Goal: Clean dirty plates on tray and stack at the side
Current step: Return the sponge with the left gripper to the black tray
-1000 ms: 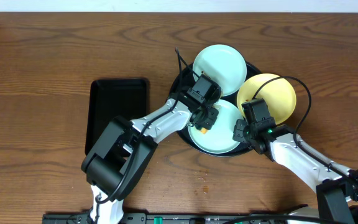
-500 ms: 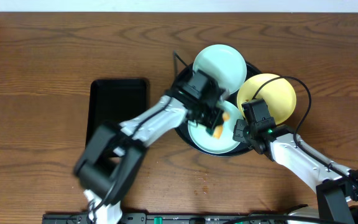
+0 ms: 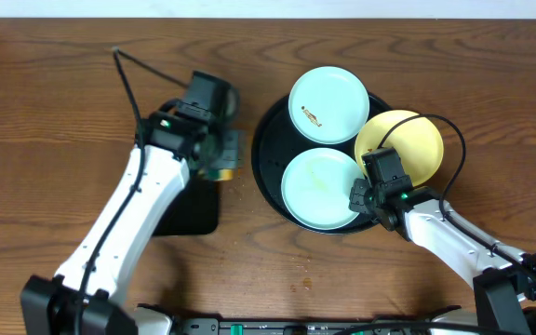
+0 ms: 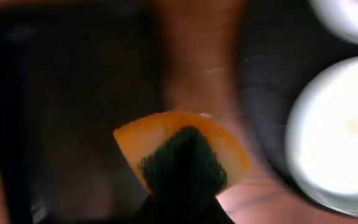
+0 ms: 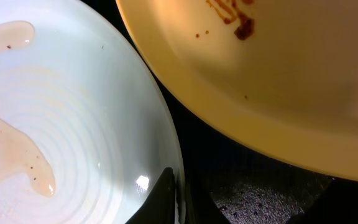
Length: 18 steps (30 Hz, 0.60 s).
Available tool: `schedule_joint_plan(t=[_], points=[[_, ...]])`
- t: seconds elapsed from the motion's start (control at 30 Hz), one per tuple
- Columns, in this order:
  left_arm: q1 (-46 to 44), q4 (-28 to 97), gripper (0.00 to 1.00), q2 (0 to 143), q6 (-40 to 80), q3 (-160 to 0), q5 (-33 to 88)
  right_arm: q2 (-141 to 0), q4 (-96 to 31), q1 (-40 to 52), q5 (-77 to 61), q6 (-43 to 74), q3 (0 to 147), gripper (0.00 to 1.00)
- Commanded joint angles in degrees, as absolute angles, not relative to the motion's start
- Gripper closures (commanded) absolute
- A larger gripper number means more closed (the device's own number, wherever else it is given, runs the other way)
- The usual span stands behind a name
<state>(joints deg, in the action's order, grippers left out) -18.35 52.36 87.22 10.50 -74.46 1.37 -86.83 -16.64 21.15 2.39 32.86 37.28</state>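
Left claw (image 3: pixel 220 160) is seen closed on a sponge (image 4: pixel 182 152), orange with a dark green pad, which is gripped at its lower edge in the wrist view. It is held over the 3 o'clock edge of the rectangular tray (image 3: pixel 192 209), with bare table (image 3: pixel 45 112) between it and the round tray (image 3: pixel 268 158). From this claw the round tray lies at 3 o'clock, near but apart, and none of the plates is touched by it.

The right claw (image 3: pixel 359 194) is set at the 3 o'clock rim of the front mint plate (image 3: pixel 319 191). Its jaws are drawn almost together, and in the wrist view the plate's thin rim is seen pinched between the dark fingertips (image 5: pixel 166 193).

All three plates are carried by the round tray. The front mint plate is placed at 6 o'clock on it, and a pale, watery brown film is seen on its surface in the right wrist view. The back mint plate (image 3: pixel 328 104) is found at 12 o'clock, with a small brown smear (image 3: pixel 312 116) near its 7 o'clock edge. The yellow plate (image 3: pixel 412 140) is set at 2 o'clock, overhanging the tray's rim, and is marked with brown spots (image 5: pixel 241 28). From the right claw it lies at 1 o'clock, just beside, with black tray showing in the gap between the two plate rims.
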Motion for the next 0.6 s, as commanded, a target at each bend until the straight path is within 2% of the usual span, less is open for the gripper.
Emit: schedule_joint_plan(t=[0.0, 0.23, 0.47, 0.5, 0.53, 0.57], points=[[-12.29, 52.03, 0.92, 89.08, 11.49, -70.67, -6.87, -87.24, -16.91, 21.41, 2.52, 32.49, 36.95, 0.96], [-6.11, 43.35, 0.92, 94.52, 11.49, -64.60, -6.85, -87.24, -17.15, 21.41, 2.52, 32.49, 36.95, 0.95], [-4.12, 37.45, 0.92, 101.71, 11.46, -63.86, -6.92, -87.24, -17.17, 21.41, 2.50, 32.49, 36.95, 0.92], [-4.08, 36.95, 0.87, 102.45, 11.46, -63.83, -6.94, -87.24, -17.19, 21.41, 2.50, 32.49, 36.95, 0.92], [-4.05, 36.49, 0.83, 103.15, 11.46, -63.83, -6.92, -87.24, -17.21, 21.41, 2.50, 32.49, 36.95, 0.98], [-4.03, 36.25, 0.83, 103.68, 11.46, -63.86, -6.92, -87.24, -17.34, 21.41, 2.48, 32.49, 36.95, 0.99]])
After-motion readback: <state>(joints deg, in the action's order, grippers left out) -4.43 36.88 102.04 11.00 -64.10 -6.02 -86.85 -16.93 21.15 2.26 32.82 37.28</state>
